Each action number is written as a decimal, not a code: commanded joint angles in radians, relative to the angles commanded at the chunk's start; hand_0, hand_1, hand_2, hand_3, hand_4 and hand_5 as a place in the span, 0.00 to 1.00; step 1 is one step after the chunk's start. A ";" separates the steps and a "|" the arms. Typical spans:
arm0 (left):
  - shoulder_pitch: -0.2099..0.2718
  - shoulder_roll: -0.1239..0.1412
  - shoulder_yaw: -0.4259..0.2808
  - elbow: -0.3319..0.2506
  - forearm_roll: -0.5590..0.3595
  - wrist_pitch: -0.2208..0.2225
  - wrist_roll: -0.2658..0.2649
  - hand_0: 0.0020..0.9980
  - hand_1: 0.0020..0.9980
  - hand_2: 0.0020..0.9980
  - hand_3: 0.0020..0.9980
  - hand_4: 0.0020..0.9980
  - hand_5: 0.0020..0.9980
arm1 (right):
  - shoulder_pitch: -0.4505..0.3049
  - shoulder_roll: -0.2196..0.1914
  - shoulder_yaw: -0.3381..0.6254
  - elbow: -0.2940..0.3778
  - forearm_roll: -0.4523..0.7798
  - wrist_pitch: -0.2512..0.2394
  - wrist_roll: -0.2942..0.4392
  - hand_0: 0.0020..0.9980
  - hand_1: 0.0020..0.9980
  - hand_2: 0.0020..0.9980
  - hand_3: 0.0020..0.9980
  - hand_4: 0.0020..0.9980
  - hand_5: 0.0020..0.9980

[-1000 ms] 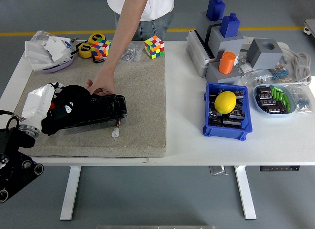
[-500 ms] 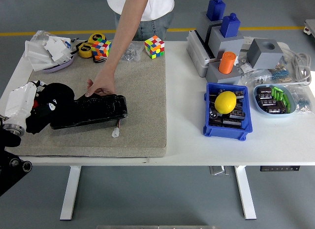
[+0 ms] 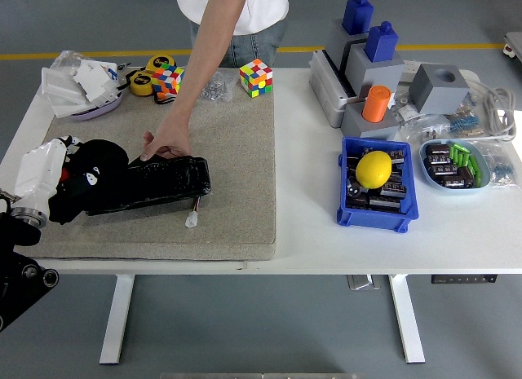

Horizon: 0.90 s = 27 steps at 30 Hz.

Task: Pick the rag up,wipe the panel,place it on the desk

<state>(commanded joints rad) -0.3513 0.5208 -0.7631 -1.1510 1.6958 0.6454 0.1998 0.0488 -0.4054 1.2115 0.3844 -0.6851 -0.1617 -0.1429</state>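
A long black panel lies on the tan felt mat at the table's left. My left hand, white, comes in from the left edge and is shut on a black rag, which is pressed over the panel's left end. A person's hand reaches down from the far side and rests on the panel's upper edge, holding it in place. A small white connector hangs from the panel's front. My right arm is out of view.
A bowl of white bags, tape measures and two colour cubes line the mat's far edge. On the right are a blue bin holding a yellow ball, grey blocks and a tray of parts.
My left hand swept the rag left along the panel to its left end, then shifted slightly back to the right. The person's hand has stayed on the panel.
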 joint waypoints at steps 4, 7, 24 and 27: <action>-0.021 -0.014 0.031 -0.005 -0.008 0.000 0.002 0.19 0.06 0.26 0.57 0.50 0.09 | 0.002 -0.001 -0.005 -0.003 0.003 0.001 -0.001 0.75 0.64 0.69 0.59 0.96 0.57; -0.037 -0.021 0.056 -0.014 -0.012 0.000 0.004 0.19 0.06 0.26 0.57 0.50 0.09 | 0.002 -0.002 -0.006 -0.002 0.003 0.001 -0.001 0.75 0.64 0.69 0.59 0.96 0.57; -0.131 -0.064 0.196 -0.034 -0.033 0.000 0.015 0.19 0.06 0.26 0.57 0.50 0.10 | 0.007 -0.011 -0.022 -0.001 0.006 0.003 -0.001 0.75 0.64 0.69 0.59 0.96 0.57; -0.138 -0.068 0.202 -0.037 -0.033 0.000 0.017 0.19 0.06 0.26 0.57 0.50 0.10 | 0.008 -0.014 -0.025 -0.002 0.007 0.004 -0.002 0.75 0.64 0.69 0.59 0.96 0.57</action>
<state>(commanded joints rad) -0.4896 0.4530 -0.5613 -1.1877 1.6630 0.6454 0.2170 0.0570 -0.4193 1.1862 0.3827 -0.6778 -0.1573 -0.1449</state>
